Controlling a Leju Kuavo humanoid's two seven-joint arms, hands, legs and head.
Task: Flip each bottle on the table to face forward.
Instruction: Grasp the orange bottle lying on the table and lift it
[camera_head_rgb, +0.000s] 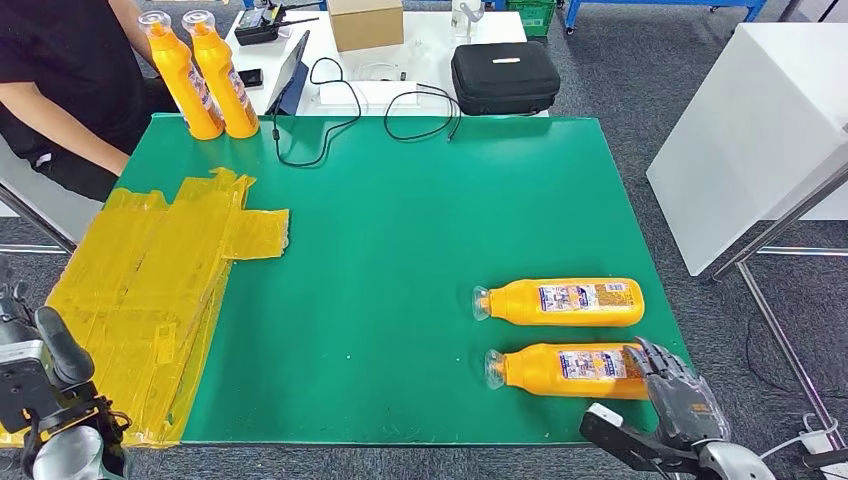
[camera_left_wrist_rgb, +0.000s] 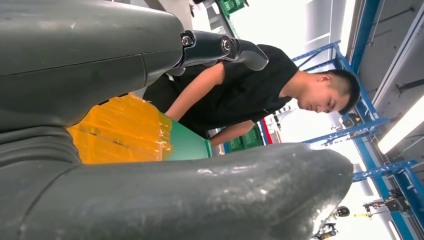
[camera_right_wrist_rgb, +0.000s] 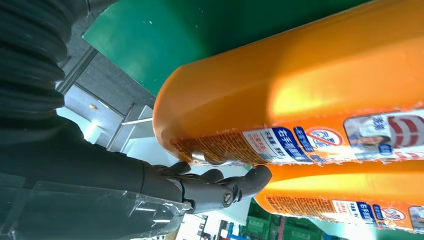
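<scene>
Two orange bottles (camera_head_rgb: 565, 301) lie near the table's (camera_head_rgb: 400, 250) right edge; smooth, rigid plastic, probably slippery. Right hand (camera_head_rgb: 672, 390), fingers spread and gripping nothing, touches the nearer bottle's (camera_head_rgb: 560, 368) base; grasp its broad middle. Left hand (camera_left_wrist_rgb: 150, 100) holds nothing.

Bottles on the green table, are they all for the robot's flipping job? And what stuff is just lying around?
For the job:
near lying bottle, by the right hand
far lying bottle
two standing bottles at the far corner
green table

Just lying about:
yellow sheets
black cable
black case
cardboard box
</scene>
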